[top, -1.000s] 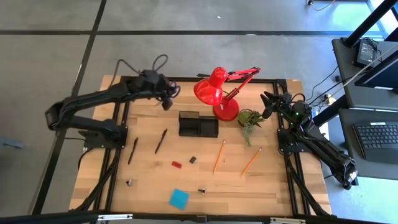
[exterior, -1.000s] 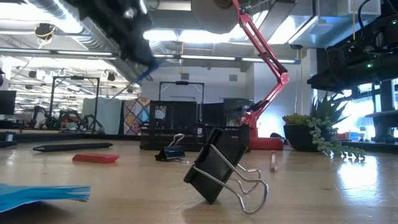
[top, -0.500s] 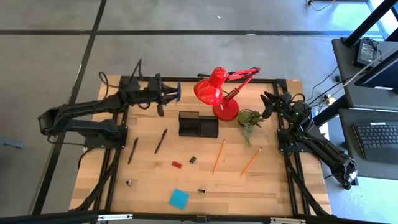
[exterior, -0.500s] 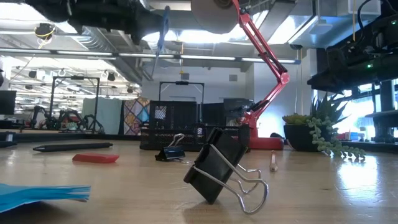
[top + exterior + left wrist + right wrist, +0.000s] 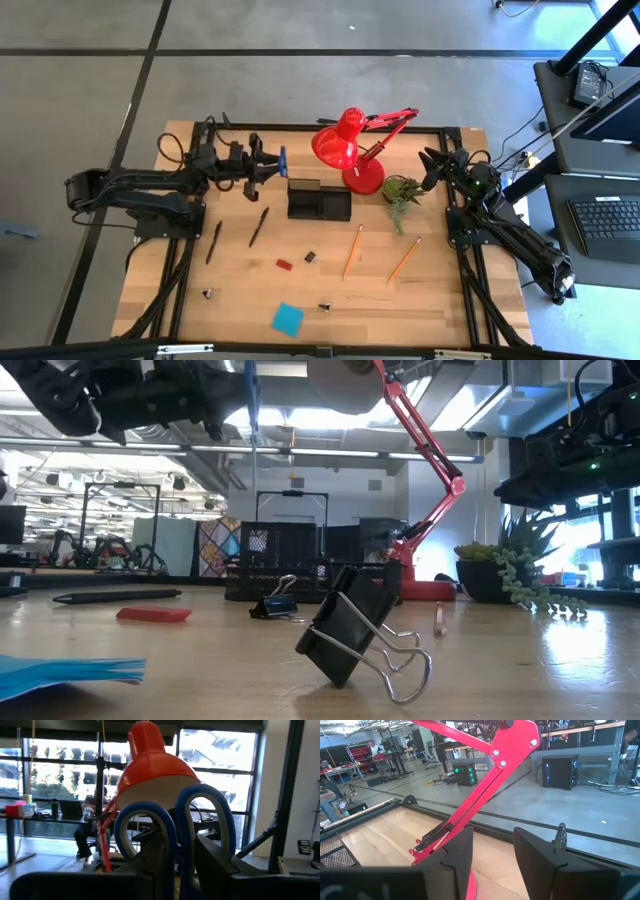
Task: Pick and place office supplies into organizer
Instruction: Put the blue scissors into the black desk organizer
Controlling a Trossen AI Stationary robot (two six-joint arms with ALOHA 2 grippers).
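My left gripper (image 5: 265, 164) hovers above the table's far left, left of the black organizer (image 5: 319, 200), and is shut on the blue-handled scissors (image 5: 283, 160). Their two handle loops (image 5: 175, 830) stand up above the fingertips. In the low view the scissors (image 5: 250, 400) show high up as a thin blue strip. Two dark pens (image 5: 259, 226) (image 5: 213, 242), two orange pencils (image 5: 352, 251) (image 5: 403, 260), the red eraser (image 5: 284, 265), the blue sticky pad (image 5: 287, 319) and black clips (image 5: 310, 257) (image 5: 324, 306) lie flat on the table. My right gripper (image 5: 432, 165) waits open at the far right. My left gripper pinches the scissors between its two fingers just below the handle loops (image 5: 183, 865); the blades hang down below the fingers (image 5: 150, 857). The fingers lie level, pointing toward the table's right, across the scissors. The scissors are lifted clear, handles uppermost.
The red desk lamp (image 5: 345, 140) leans over the far middle, its base (image 5: 364, 180) right of the organizer. A small green plant (image 5: 402, 192) stands beside my right gripper (image 5: 492, 837). Another clip (image 5: 207, 293) lies near the left edge. Bare wood shows along the near edge.
My left gripper has swung from pointing down at the far edge to lying level, pointing right toward the lamp, and the arm has risen and moved a little toward the near edge. The scissors stayed in its hold and turned with it.
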